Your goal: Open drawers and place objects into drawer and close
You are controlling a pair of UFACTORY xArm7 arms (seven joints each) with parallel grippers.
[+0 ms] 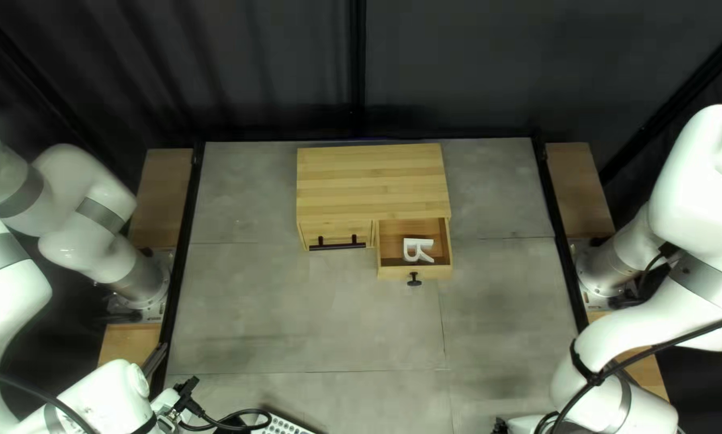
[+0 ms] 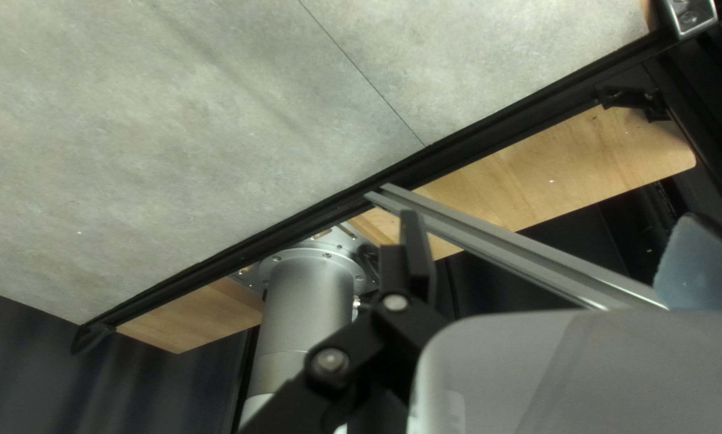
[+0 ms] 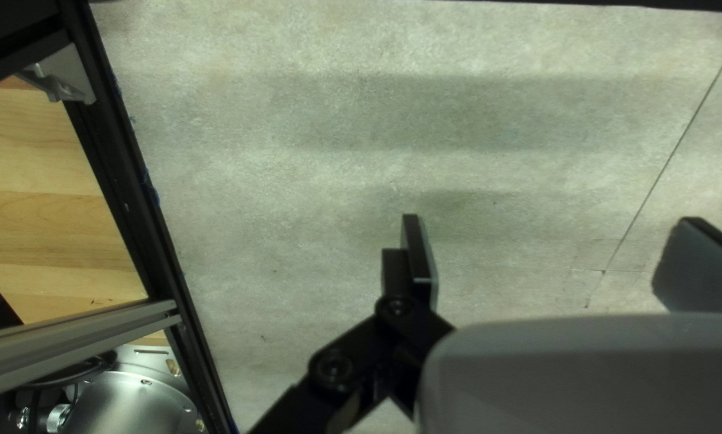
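Well apart, letter (image 1: pixel 419 241) (in drawer (image 1: pixel 437 272)), right hand (image 1: pixel 501 426)

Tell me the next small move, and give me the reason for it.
I would probably bring my right gripper toward the black knob, ready to push the open drawer shut: the white letter R lies inside, and the gripper is open with nothing between its fingers.

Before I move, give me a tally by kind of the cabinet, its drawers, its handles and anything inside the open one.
Pale wooden box-shaped cabinet: 1
Pale wooden rectangular drawers: 2 (open one, shut one)
Black handles: 2 (long bar, small knob)
White letter R: 1
Total: 6
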